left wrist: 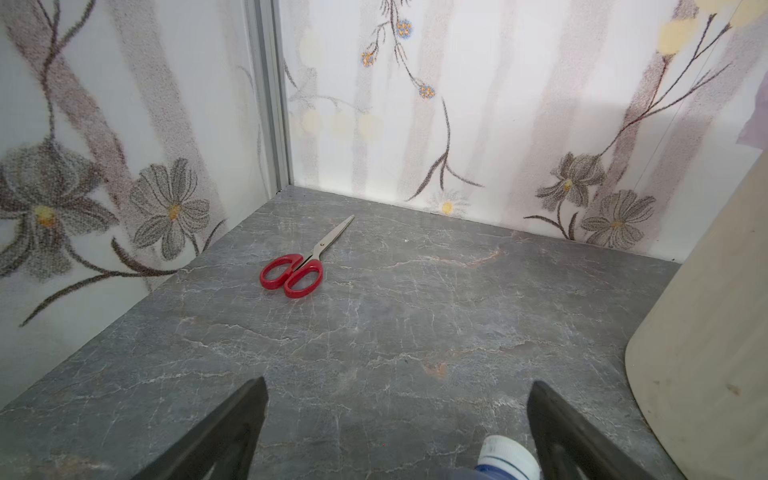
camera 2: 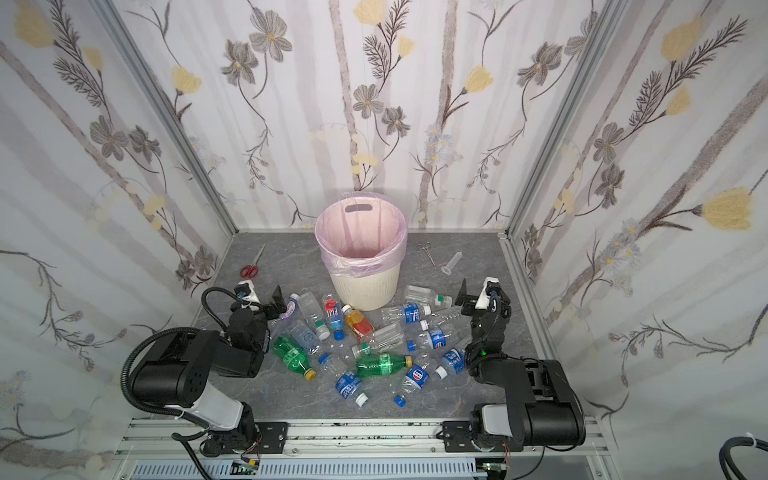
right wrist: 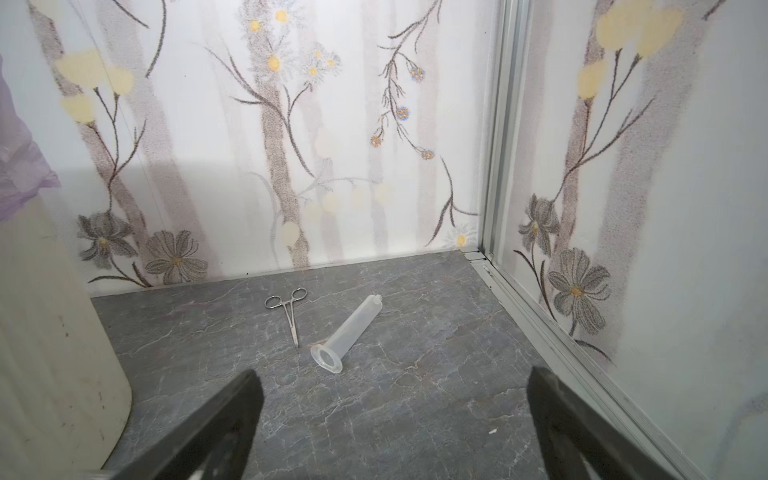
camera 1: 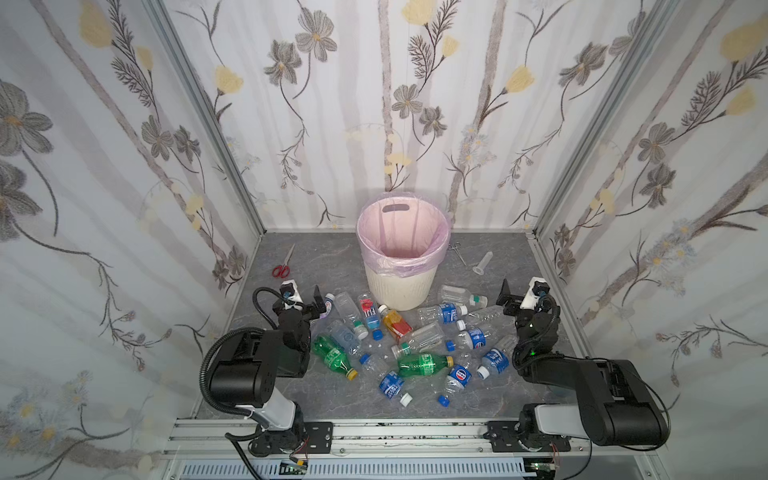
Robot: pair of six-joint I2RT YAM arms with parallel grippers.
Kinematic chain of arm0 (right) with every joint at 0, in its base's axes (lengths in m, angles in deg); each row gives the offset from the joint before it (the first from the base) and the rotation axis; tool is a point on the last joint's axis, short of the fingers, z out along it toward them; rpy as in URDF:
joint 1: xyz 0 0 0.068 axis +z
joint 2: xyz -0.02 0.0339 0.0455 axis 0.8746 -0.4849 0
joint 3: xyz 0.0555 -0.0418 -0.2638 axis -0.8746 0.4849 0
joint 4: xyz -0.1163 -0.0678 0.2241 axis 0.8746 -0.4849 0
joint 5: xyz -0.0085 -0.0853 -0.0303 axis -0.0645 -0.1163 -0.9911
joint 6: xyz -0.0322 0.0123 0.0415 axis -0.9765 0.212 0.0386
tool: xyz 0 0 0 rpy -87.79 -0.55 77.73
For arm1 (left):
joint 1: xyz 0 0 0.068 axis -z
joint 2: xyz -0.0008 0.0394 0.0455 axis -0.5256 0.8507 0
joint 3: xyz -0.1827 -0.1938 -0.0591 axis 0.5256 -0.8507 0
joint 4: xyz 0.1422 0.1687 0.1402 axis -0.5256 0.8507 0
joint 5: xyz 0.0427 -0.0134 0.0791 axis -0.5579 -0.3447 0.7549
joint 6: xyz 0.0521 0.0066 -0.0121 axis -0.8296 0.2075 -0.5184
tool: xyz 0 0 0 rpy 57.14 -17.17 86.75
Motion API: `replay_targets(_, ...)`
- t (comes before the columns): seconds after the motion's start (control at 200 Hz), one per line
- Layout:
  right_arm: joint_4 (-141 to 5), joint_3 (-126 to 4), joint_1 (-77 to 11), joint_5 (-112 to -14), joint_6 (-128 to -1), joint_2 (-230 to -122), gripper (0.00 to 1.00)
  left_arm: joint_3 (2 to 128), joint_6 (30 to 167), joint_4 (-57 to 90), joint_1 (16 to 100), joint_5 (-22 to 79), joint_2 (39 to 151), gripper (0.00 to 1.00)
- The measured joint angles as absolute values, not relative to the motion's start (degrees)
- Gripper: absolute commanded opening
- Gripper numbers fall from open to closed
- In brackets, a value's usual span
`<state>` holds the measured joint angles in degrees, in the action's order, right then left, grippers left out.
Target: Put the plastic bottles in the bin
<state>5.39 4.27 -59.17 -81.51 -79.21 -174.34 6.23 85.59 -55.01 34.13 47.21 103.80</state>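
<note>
Left end effector (left wrist: 399, 390): fingers spread wide, gripping nothing. It sits low at the heap's left edge, with a white-capped bottle (left wrist: 509, 455) just inside one finger.
Right end effector (right wrist: 395, 378): equally wide and empty, at the heap's right edge.
Why so: the arms flank the heap, so you can likely split the picking by side.
Bottles (camera 1: 415, 345): all lie on the surface (camera 1: 316, 399) in front of the bin (camera 1: 397, 291). None shows inside.
Look: mostly clear, some crumpled, with blue labels. Two green bottles (camera 1: 422, 365) and one orange bottle (camera 1: 397, 324) stand out.
Bin: upright, pink liner (camera 1: 401, 232) folded over the rim.
Leave: scissors (left wrist: 297, 266), clamp (right wrist: 286, 311) and tube (right wrist: 349, 332).
</note>
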Motion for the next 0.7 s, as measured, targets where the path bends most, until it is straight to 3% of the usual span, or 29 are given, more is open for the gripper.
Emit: replay_targets(0.7, 5.3, 4.3, -59.2, -80.7, -79.4, -174.3, 1.0, 6.2, 85.6, -55.0, 34.1, 47.2, 103.8, 1.0)
